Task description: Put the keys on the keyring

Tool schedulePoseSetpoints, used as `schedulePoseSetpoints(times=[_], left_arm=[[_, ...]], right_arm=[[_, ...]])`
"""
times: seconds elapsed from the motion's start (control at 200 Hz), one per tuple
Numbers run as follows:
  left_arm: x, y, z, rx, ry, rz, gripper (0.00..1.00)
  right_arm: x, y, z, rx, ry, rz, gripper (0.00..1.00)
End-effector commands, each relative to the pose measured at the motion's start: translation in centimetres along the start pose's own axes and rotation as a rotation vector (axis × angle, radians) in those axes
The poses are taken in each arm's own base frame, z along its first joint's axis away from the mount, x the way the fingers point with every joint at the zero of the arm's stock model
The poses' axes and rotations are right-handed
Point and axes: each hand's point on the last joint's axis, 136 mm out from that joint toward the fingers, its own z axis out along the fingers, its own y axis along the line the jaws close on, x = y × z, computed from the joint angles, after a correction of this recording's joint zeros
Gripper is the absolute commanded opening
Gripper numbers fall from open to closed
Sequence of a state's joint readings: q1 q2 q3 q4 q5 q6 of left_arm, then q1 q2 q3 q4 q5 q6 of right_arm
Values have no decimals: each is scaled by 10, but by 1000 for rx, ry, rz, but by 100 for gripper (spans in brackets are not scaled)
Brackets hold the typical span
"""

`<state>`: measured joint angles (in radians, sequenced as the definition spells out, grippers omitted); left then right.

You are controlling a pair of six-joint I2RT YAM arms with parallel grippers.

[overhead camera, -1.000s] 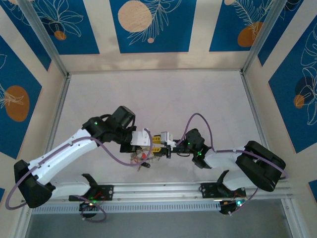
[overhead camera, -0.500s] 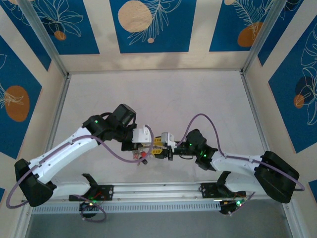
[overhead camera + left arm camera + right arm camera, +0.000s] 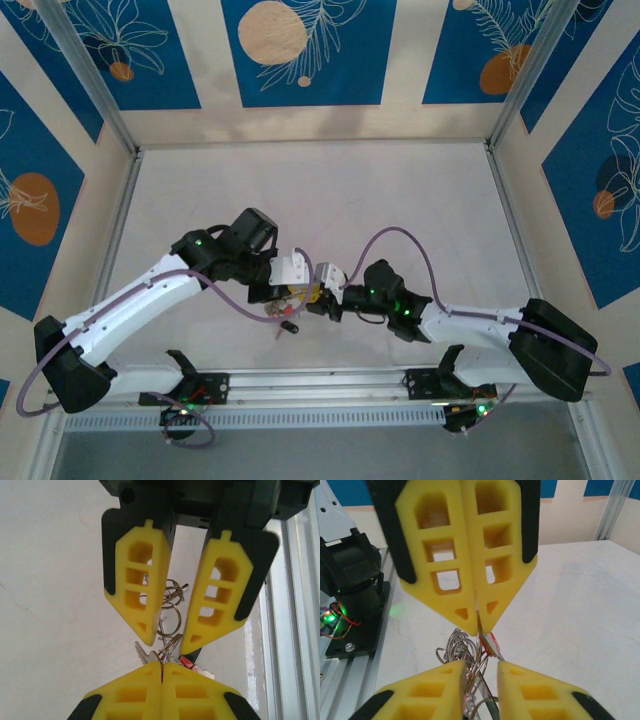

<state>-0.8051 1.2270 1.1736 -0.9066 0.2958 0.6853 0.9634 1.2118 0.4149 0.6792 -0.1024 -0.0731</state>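
The keyring (image 3: 171, 614) is a tangle of thin silvery loops hanging between both grippers above the table. My left gripper (image 3: 162, 664) is shut, and a loop of the ring runs into the seam between its yellow fingers. A red-headed key (image 3: 187, 661) and a silver key blade (image 3: 142, 652) hang just beyond it. My right gripper (image 3: 481, 664) is open, with the ring loops (image 3: 456, 648) and the red key (image 3: 491, 644) between its fingers, closer to the left one. From above, the left gripper (image 3: 296, 288) and right gripper (image 3: 318, 298) meet tip to tip, and a dark key (image 3: 288, 326) dangles below.
An aluminium rail (image 3: 320, 382) runs along the near table edge, close under the grippers. The left arm's base (image 3: 351, 595), with a green light, stands on it. Metal frame posts (image 3: 118, 150) and patterned walls enclose the white table (image 3: 330, 200).
My right gripper has turned and closed slightly. The left gripper has held still. The hanging keys are still between them.
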Motion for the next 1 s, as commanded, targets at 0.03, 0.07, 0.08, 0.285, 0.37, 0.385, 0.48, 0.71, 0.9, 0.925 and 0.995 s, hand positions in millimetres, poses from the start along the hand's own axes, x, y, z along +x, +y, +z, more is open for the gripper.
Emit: schedulePoseSetpoints(times=[0.03,0.07,0.08,0.285,0.37,0.385,0.48,0.71,0.9,0.925,0.995], left_arm=[[-15,3,-9,-11,-63,-4,0],[-15,3,-9,-12,-61,-6,0],[-15,3,-10,-13,-61,-7,0],[-9,5,-7,-26,-39,-21,0],[-3,9,-3,-48,-13,-27,0],[-2,10,-3,-56,-9,-26,0],[8,14,1,-79,39,-33,0],[34,21,13,-123,144,-33,0],[42,21,21,-116,164,-49,0],[41,19,23,-104,157,-54,0],[38,13,29,-63,122,-76,0]], right_arm=[[-8,-9,9,41,-1,14,19],[-7,-9,10,44,1,14,17],[-7,-9,11,43,3,14,17],[-5,-9,13,57,8,4,8],[-5,-8,11,56,8,-6,2],[-5,-8,11,57,8,-8,0],[-5,-5,8,47,-4,-32,0],[-7,-3,0,48,-33,-88,0],[-9,3,-1,16,-63,-120,0],[-10,5,-1,6,-78,-130,0],[-13,10,-2,-16,-127,-161,0]])
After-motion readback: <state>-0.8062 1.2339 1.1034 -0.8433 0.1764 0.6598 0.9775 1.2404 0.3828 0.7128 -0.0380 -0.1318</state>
